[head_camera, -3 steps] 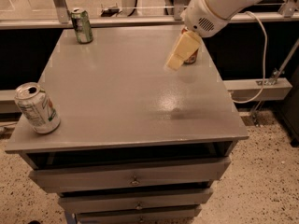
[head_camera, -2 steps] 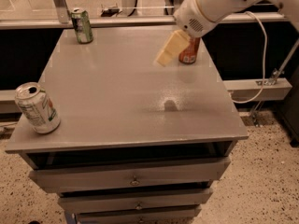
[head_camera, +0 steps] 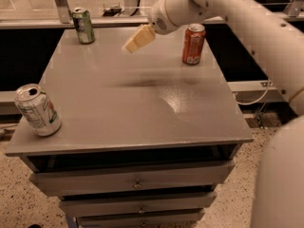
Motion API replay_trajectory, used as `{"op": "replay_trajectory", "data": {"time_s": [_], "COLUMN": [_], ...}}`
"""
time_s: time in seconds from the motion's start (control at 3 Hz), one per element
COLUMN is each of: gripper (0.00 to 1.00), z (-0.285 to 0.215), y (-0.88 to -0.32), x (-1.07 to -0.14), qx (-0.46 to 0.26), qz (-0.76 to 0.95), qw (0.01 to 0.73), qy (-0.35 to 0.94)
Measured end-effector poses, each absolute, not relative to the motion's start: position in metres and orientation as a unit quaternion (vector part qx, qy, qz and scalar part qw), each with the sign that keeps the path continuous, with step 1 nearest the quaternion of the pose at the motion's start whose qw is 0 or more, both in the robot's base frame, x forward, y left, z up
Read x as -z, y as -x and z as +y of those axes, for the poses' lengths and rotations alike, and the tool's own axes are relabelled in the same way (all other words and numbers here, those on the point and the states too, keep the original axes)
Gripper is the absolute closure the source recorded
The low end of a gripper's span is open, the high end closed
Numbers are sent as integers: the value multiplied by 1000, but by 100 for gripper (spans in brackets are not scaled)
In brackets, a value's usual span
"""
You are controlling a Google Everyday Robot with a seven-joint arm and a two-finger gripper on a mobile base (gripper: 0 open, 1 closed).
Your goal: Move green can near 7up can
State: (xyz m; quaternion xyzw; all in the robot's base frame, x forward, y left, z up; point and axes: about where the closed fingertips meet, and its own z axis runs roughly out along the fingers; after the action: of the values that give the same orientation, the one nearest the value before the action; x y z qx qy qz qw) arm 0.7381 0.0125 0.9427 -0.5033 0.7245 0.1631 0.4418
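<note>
**Gripper above the far half of the table, green can alone at 11 o'clock**

Taking the grey table top (head_camera: 118, 113) as a clock face seen from the front edge, three drink cans stand on it. What is inside any of them cannot be told. The green can (head_camera: 83, 25) stands at 11 o'clock, in the far-left corner: slim, dark green, with pale label patches and a silver top. The 7up can (head_camera: 37, 109) is at 8 o'clock by the near-left edge, pale silver-white with green lettering, a small red mark, and a dark opening in its silver lid. It is well apart from the green can. A red-orange can (head_camera: 194, 43) stands at 1 o'clock.

The gripper (head_camera: 137, 38), a cream blocky piece on a smooth white rounded arm (head_camera: 237, 13), hangs above the table toward 12 o'clock, between the green and red-orange cans and touching neither. It has hold of nothing; whether it is open or closed cannot be told.

The top is matte with a glossy speckled patch right of centre. Below it, grey drawers (head_camera: 133, 182) sit closed.
</note>
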Motion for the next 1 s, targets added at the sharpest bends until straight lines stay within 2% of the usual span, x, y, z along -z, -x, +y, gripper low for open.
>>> {"op": "replay_trajectory", "data": {"time_s": [0.33,1.0], "gripper": [0,0], "z": [69,143], "y": [-794,-834], "x": [-951,-940], "qx": [-202,-208], "qz": [711,703], "qw": [495,550], "qy": [457,400]}}
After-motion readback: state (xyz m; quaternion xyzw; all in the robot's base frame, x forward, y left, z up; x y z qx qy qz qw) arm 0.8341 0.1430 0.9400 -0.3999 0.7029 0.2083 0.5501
